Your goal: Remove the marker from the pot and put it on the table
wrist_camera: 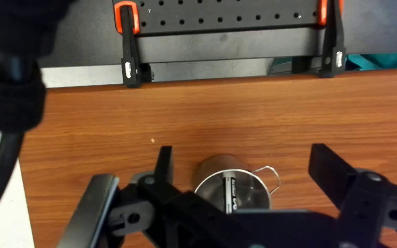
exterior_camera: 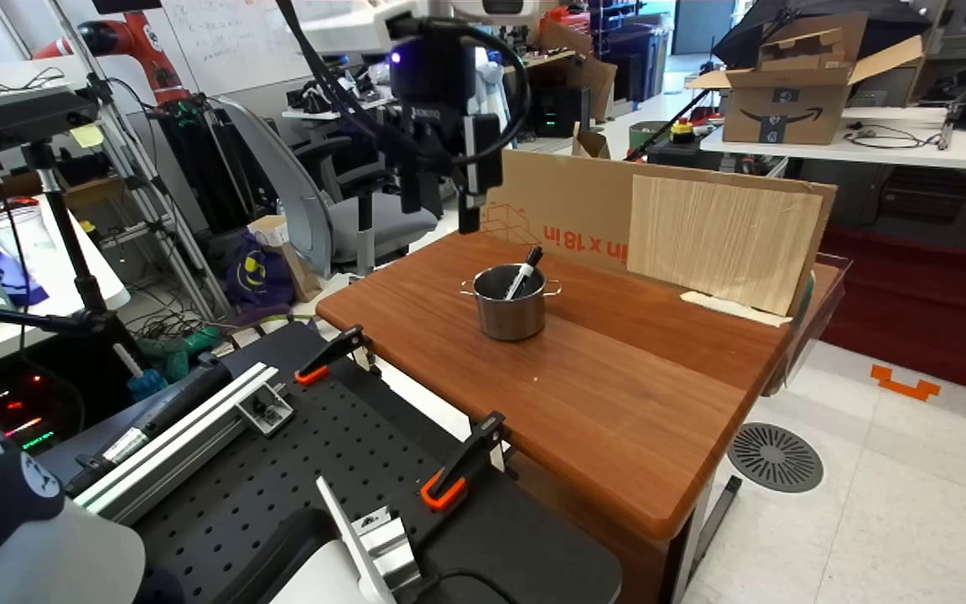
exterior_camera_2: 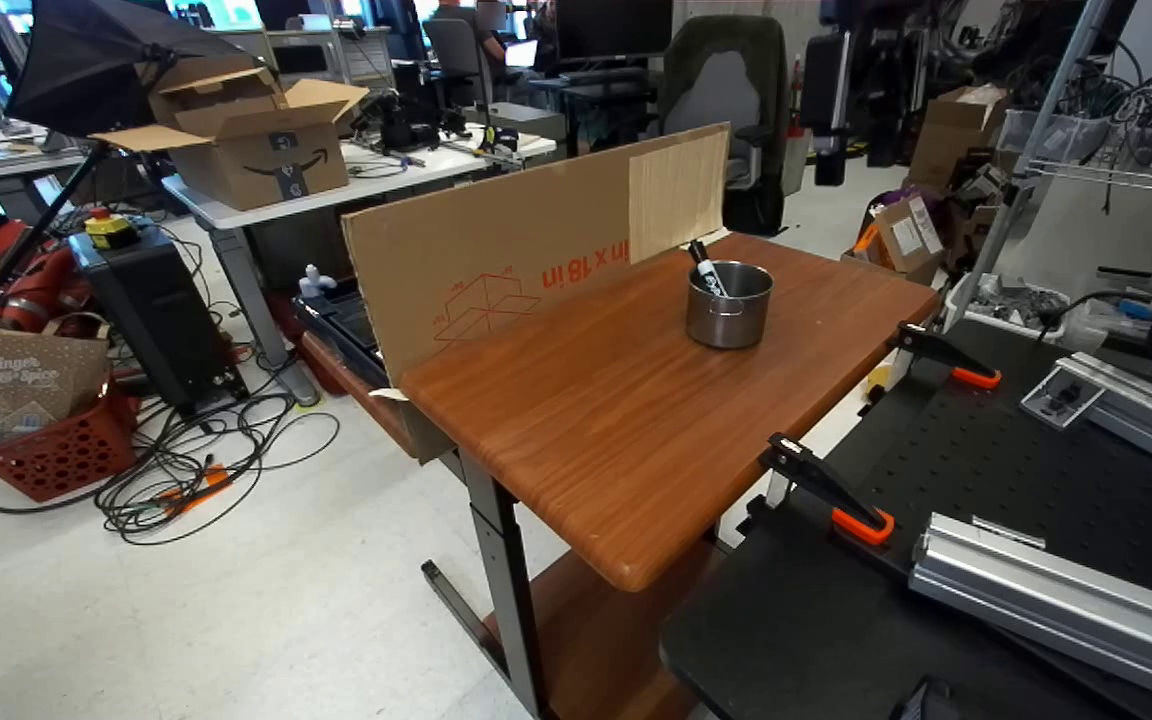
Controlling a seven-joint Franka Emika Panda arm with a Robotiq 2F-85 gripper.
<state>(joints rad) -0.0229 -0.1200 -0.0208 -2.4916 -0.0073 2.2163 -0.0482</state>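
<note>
The marker [exterior_camera: 521, 279], white with a black cap, leans inside the pot [exterior_camera: 512, 321]. Its capped end sticks up above the rim in both exterior views, where the marker [exterior_camera_2: 707, 270] and pot [exterior_camera_2: 726, 322] show again. The pot is round grey metal with thin wire handles and stands on the reddish-brown table [exterior_camera: 617, 394]. My gripper [exterior_camera: 439, 214] is open and empty, high above the table. In the wrist view, the marker [wrist_camera: 230, 189] and pot [wrist_camera: 221, 164] show between the spread fingers of the gripper [wrist_camera: 242, 151]; the gripper's body hides the capped end and part of the pot.
A cardboard sheet [exterior_camera: 558, 197] stands along the table's far edge. Black clamps with orange pads [exterior_camera: 470, 453] hold the edge beside the black perforated bench [exterior_camera: 349, 436]. A second clamp [exterior_camera: 332, 352] is farther along. A metal rail [exterior_camera: 189, 445] lies on the bench.
</note>
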